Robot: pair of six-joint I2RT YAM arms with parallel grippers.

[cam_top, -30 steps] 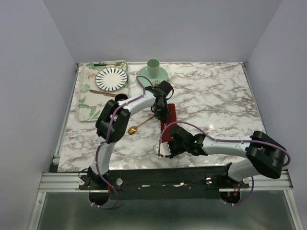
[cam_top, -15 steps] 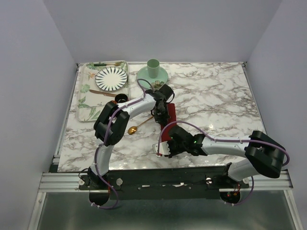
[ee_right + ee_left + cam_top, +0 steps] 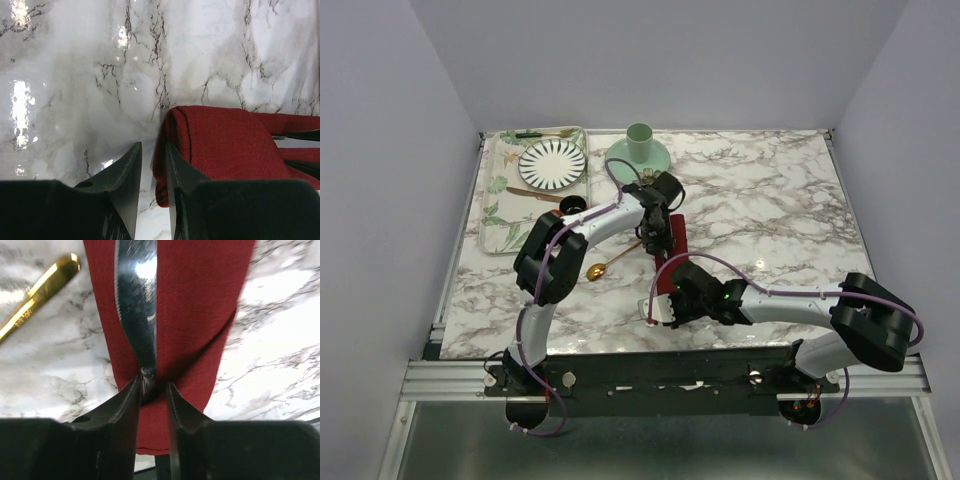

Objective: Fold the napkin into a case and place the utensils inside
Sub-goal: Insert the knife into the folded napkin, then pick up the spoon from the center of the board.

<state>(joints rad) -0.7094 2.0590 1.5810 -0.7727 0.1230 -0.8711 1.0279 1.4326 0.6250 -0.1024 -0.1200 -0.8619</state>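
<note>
The left claw [image 3: 152, 385] hangs low over the middle of a narrow, folded, dark red cloth case [image 3: 200, 300]. Its two black fingers [image 3: 122, 405] stand a narrow gap apart. The end of a slim silver table knife [image 3: 137, 305] sits in that gap, close to the finger on the view's left and clear of the other, so the claw is loose around it, not pinching. The knife lies lengthwise on the red cloth, pointing away from the claw, and a slanting fold in the cloth meets its end. Just beside the cloth's edge, the handle of a small shiny gold spoon [image 3: 37, 292] rests on the white, grey-veined marble counter [image 3: 280, 340].

The right claw [image 3: 153, 147] is at the near end of the case [image 3: 225, 145], also narrowly parted. The rounded, folded end of the cloth reaches into the gap beside one finger, and bare counter [image 3: 75, 75] shows between the cloth and the other finger.

Seen from above, the case [image 3: 677, 236] runs as a strip from mid-counter toward the near edge, and the spoon [image 3: 605, 265] lies on the counter to its left. In the far left corner, a rectangular leaf-printed tray [image 3: 500, 215] carries a round black-and-white striped plate [image 3: 552, 163], a thin green-handled utensil [image 3: 533, 134] and a thin brown-gold utensil [image 3: 535, 193]. Right of the tray, a pale green cup [image 3: 639, 142] stands on a pale green saucer [image 3: 658, 160].
</note>
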